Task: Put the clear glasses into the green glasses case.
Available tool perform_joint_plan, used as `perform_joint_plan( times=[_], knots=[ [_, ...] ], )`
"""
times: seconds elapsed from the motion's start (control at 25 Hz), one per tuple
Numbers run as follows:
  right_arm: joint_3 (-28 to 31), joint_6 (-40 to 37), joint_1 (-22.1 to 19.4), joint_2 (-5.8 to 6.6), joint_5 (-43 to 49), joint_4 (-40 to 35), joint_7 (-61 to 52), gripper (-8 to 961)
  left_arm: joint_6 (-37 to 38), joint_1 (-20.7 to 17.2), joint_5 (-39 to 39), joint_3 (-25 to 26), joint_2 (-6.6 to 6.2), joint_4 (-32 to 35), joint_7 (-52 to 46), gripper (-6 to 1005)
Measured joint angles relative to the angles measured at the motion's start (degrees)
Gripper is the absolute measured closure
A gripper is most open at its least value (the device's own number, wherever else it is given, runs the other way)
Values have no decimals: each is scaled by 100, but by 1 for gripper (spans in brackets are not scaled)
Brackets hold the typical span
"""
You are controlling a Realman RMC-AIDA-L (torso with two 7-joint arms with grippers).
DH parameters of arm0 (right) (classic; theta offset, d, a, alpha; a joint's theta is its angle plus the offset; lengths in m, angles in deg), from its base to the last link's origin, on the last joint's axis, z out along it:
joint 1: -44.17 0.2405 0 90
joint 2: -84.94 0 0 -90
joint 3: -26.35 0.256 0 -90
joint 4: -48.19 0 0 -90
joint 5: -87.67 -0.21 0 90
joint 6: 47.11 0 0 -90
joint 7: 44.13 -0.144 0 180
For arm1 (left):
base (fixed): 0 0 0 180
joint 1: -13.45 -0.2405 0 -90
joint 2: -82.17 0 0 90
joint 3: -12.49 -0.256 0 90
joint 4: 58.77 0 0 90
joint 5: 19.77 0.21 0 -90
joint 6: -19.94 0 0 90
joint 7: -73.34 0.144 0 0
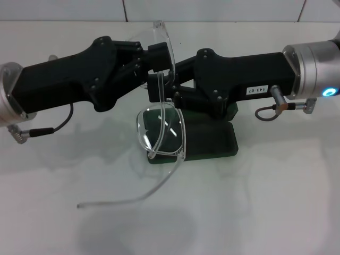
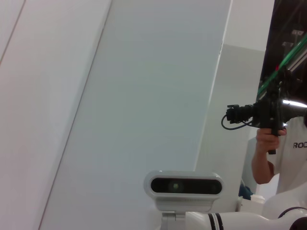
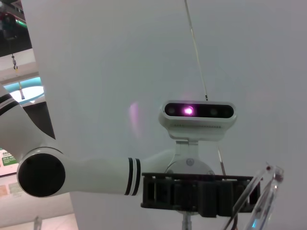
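- Head view: we see both arms meeting at upper centre of the frame, above the white table (image 1: 276,212).
- We see the left pincer (image 1: 159,56) clamped on the clear glasses (image 1: 162,130), near the hinge of one arm; the lens hangs at centre frame, over the case, and the other thin arm trails down-left toward the table.
- We see the right pincer (image 1: 178,79) nearly closed, clamped on the glasses too.
- We find the green glasses case (image 1: 212,143) on the table, centre frame, below the right arm.
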Motion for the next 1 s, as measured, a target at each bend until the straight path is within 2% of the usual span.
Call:
perform_joint_plan(
  times=[0.48, 0.68, 0.84, 1.0],
  knots=[
    [34, 12, -98, -16, -22, 1, 43, 833, 29, -51, 14, -20, 7, 0, -12, 949],
    [49, 139, -157, -16, -42, 4, 79, 834, 274, -51, 10, -25, -5, 37, -54, 948],
    [59, 202, -240, -6, -48, -14, 128, 836, 509, -50, -109, 4, -56, 57, -73, 948],
    [112, 218, -365, 28, -202, -46, 214, 840, 700, -113, -365, 4, -159, 82, -136, 948]
  ],
)
